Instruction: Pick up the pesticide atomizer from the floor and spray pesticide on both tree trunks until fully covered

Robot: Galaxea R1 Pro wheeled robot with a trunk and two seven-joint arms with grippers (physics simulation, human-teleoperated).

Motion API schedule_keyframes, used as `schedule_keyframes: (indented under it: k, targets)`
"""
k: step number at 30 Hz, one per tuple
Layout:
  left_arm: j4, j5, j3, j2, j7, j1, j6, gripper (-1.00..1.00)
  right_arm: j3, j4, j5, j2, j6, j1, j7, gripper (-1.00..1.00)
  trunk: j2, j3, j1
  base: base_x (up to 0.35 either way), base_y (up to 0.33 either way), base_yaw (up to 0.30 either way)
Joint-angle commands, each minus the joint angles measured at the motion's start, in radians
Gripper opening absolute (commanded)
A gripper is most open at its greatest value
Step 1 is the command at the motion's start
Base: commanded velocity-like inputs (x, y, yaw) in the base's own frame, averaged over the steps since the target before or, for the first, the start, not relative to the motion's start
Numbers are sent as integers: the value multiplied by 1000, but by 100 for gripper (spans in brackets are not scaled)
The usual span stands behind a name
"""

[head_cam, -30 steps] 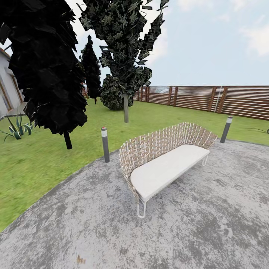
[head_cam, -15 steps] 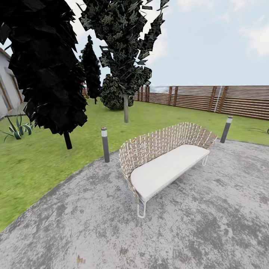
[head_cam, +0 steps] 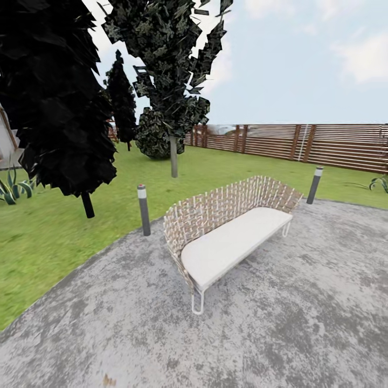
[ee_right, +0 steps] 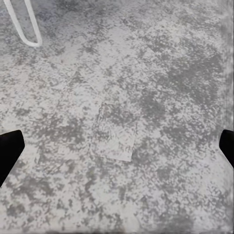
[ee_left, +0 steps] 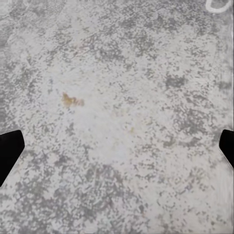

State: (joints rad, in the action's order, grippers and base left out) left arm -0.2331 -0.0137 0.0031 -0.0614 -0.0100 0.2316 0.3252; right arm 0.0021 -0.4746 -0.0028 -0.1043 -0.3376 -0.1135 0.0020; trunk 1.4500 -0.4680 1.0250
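Beneath me lies rough, matt, mottled grey stone paving [head_cam: 302, 323]. On it I see a long bench of woven tan wicker [head_cam: 215, 210] with a smooth matt white cushion [head_cam: 231, 245] and thin white metal legs [head_cam: 198, 303]. The brown slatted fence [head_cam: 334, 145] looks wooden.

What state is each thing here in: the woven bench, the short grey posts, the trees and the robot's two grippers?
Woven wicker bench with white cushion: upright, unoccupied, on the grey paving.
Grey bollard posts: upright.
Pale-trunked tree: standing on the lawn.
Left gripper: open, empty.
Right gripper: open, empty.
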Motion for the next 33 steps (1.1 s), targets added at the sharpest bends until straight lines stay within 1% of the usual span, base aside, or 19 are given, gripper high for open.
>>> schedule_keyframes:
  k: [1, 21, 33]
  targets:
    - [1, 1, 0, 1, 1, 0, 1, 100, 0, 0, 0, 0, 0, 0, -1, 100, 0, 0, 0, 0, 0, -277]
    - [0, 0, 1, 3, 2, 0, 1, 100, -6, -7, -3, 0, 2, 0, -6, 100, 0, 0, 0, -1, 1, -294]
    - [0, 1, 0, 2, 2, 0, 3, 100, -7, -6, -2, -2, 2, 0, -6, 100, 0, 0, 0, -182, 170, -300]
